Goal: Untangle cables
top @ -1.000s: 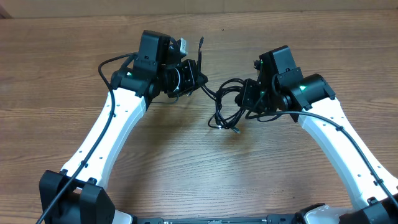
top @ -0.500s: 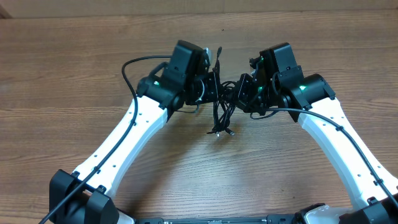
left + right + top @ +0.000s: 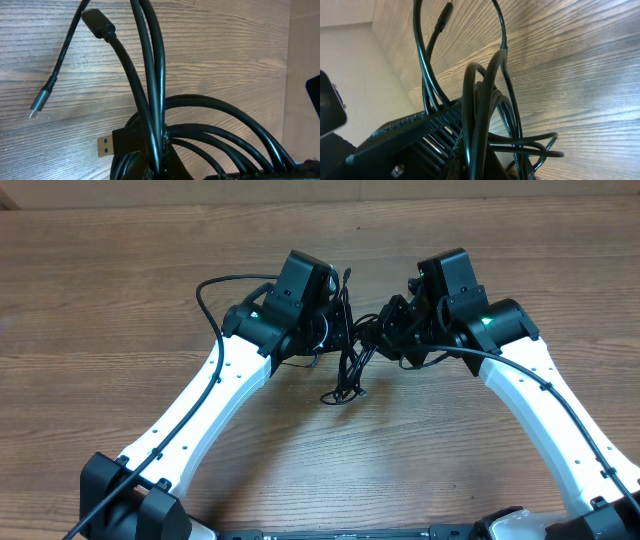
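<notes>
The cables (image 3: 349,370) are a black tangle hanging between my two grippers, with the lowest loops (image 3: 338,394) above the table. My left gripper (image 3: 340,328) is shut on one side of the bundle and my right gripper (image 3: 388,336) on the other, the two close together. In the left wrist view several black cords (image 3: 150,90) rise from the shut gripper (image 3: 161,167); a USB plug (image 3: 107,146) and a silvery tip (image 3: 38,107) stick out. Seen from the right wrist, cords (image 3: 480,100) run through the shut gripper (image 3: 476,157), and a plug end (image 3: 445,12) hangs free.
The wooden table (image 3: 120,300) lies all around the tangle. A thicker black arm cable (image 3: 215,285) arcs over the left arm. A pale wall strip (image 3: 320,190) borders the table's far edge.
My left arm has swung right, bringing its gripper close to the right one. The cables have bunched into a narrower hanging bundle, and the bottom loops shifted slightly left.
</notes>
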Available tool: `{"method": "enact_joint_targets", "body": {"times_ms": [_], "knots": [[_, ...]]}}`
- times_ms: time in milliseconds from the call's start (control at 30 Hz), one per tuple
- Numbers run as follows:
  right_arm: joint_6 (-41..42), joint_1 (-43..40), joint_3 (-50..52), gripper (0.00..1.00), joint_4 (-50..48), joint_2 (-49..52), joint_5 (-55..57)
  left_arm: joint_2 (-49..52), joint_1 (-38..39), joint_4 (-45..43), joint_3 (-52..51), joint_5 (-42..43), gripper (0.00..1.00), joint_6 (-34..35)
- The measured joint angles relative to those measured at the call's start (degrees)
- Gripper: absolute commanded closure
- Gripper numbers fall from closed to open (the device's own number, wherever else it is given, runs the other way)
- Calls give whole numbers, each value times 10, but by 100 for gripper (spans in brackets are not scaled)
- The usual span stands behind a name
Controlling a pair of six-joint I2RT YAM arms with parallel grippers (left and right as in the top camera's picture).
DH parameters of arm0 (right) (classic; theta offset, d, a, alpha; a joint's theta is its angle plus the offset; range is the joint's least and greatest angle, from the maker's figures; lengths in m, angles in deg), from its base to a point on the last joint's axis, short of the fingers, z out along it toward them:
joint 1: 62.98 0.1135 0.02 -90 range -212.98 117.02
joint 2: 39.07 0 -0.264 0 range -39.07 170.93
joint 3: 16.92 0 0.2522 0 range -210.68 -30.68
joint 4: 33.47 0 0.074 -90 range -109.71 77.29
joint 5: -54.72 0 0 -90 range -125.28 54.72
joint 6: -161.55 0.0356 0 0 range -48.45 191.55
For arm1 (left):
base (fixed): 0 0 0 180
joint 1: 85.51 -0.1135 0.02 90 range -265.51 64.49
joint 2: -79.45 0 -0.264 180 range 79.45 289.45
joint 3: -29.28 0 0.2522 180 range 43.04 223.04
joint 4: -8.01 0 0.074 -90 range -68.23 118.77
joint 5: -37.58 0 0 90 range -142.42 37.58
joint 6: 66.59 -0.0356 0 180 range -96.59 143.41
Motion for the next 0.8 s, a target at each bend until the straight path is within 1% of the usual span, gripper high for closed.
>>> {"method": "enact_joint_targets", "body": {"times_ms": [333, 533, 633, 800], "knots": [[58, 0, 0, 96, -19, 0, 0, 0, 0, 37, 0, 7, 96, 0], [78, 0, 0, 96, -24, 0, 0, 0, 0, 27, 0, 50, 96, 0], [82, 0, 0, 92, -24, 0, 1, 0, 0, 26, 0, 70, 96, -1], [86, 0, 0, 92, -24, 0, 5, 0, 0, 26, 0, 100, 95, -3]]}}
